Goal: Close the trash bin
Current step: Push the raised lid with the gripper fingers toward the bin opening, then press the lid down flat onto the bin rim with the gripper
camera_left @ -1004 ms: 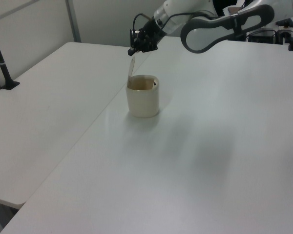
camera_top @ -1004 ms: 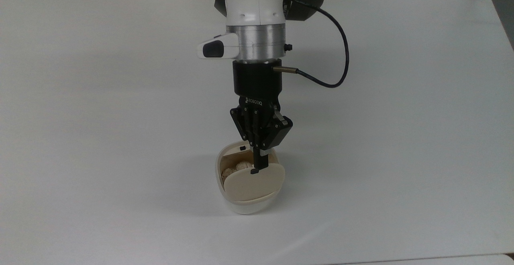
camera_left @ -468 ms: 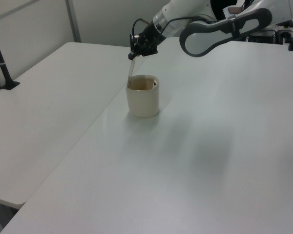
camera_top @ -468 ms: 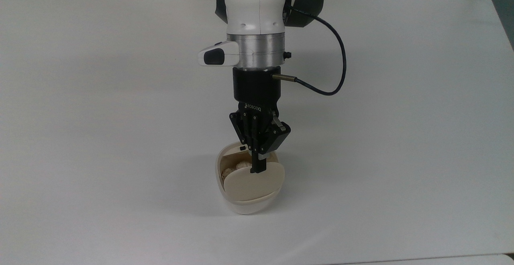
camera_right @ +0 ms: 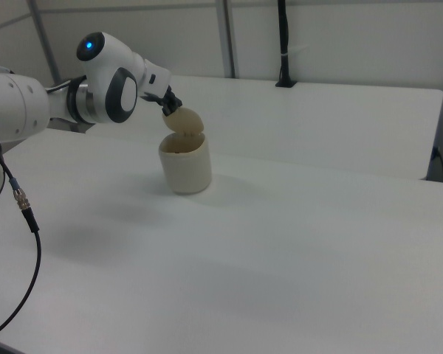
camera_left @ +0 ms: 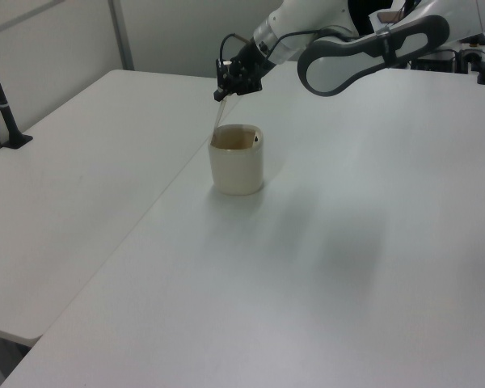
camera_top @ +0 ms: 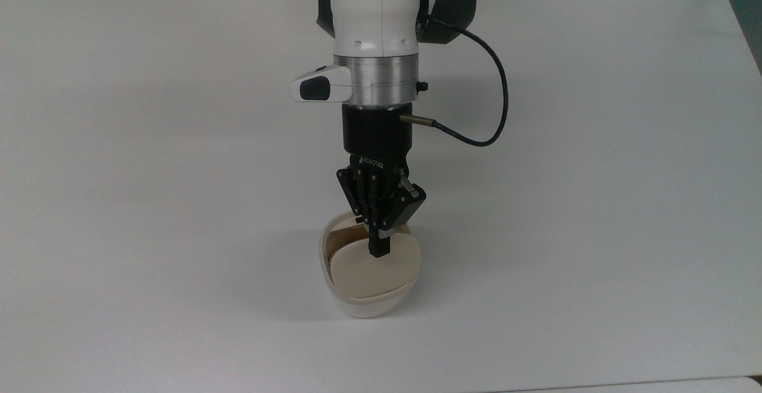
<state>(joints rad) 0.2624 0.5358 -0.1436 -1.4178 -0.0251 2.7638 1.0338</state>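
Now we have our fingers (camera_top: 378,251) pressed together against the raised lid's (camera_top: 372,268) upper edge, the trash bin's (camera_left: 237,168) opening lying just below, toward the arm.

The arm is reaching down the middle of the white table (camera_top: 149,161), its black cable (camera_top: 494,113) looping out toward the top view's right. The gripper (camera_top: 378,251) is sitting with its fingers pressed together, tips resting on the upper edge of the beige lid (camera_top: 372,268). The lid is leaning over the trash bin (camera_top: 357,303), still steeply raised and leaving the opening wide, with a gap showing on the top view's left side of the white body.
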